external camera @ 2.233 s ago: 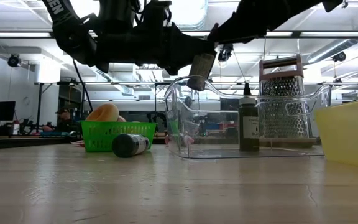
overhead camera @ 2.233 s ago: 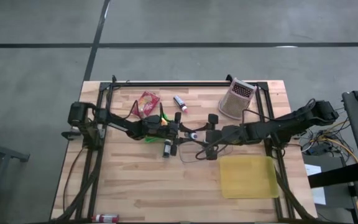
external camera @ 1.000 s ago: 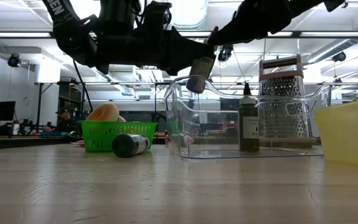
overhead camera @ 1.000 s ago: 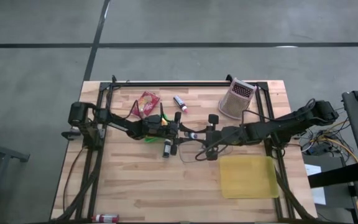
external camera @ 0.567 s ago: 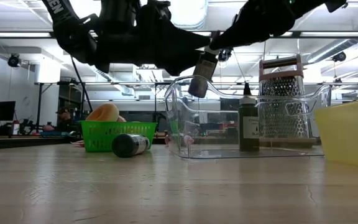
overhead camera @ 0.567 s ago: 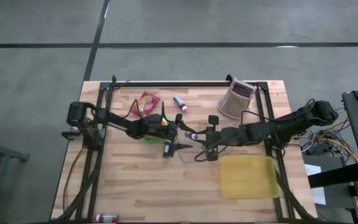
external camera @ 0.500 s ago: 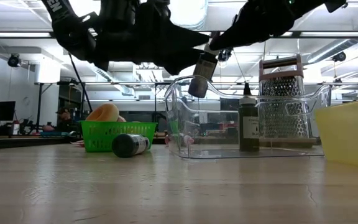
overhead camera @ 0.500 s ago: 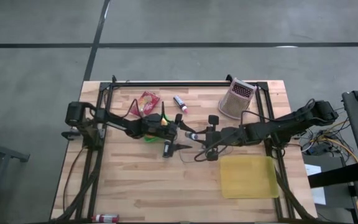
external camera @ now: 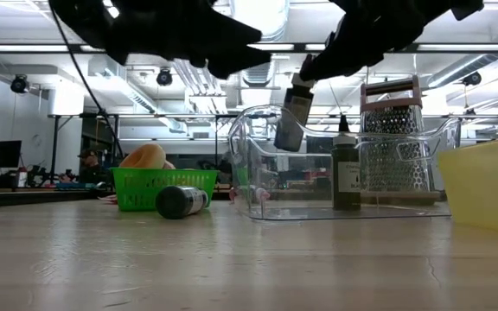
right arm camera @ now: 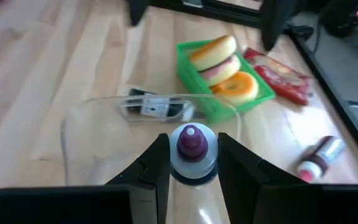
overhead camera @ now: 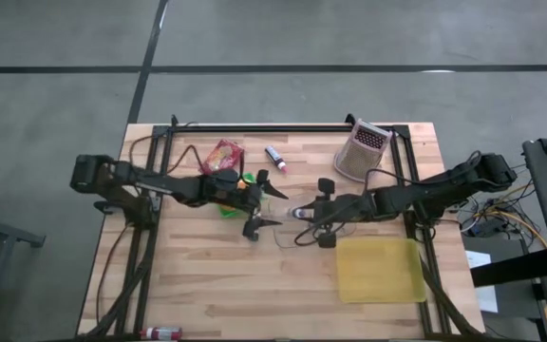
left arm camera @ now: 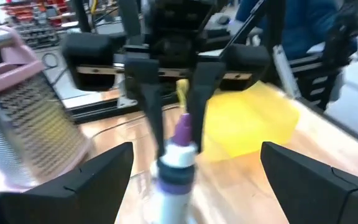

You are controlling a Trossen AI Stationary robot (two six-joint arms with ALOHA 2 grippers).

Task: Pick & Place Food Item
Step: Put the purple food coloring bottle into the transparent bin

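The purple-capped bottle point(right arm camera: 191, 149) hangs over the clear bin point(external camera: 258, 164), clamped near its cap by the right gripper point(right arm camera: 190, 163), whose jaws press on either side of its neck. A second ago both grippers had it at once above the bin's near wall; now the left gripper point(overhead camera: 272, 207) has let go, its jaws spread wide, and has drawn back toward the green basket point(overhead camera: 228, 198), so the handover looks finished and the right arm alone carries the item. I judge what remains is lowering it into the bin. In the low view the bottle's long axis runs close to vertical with a slight lean, cap uppermost toward the gripper and base pointing down into the bin. Farther along the worktop point(overhead camera: 188, 275) lie a dark can point(external camera: 180, 201) on its side, the basket of buns, a red packet point(overhead camera: 222, 155), a metal grater point(overhead camera: 361, 150) and a yellow tub point(overhead camera: 380, 270)
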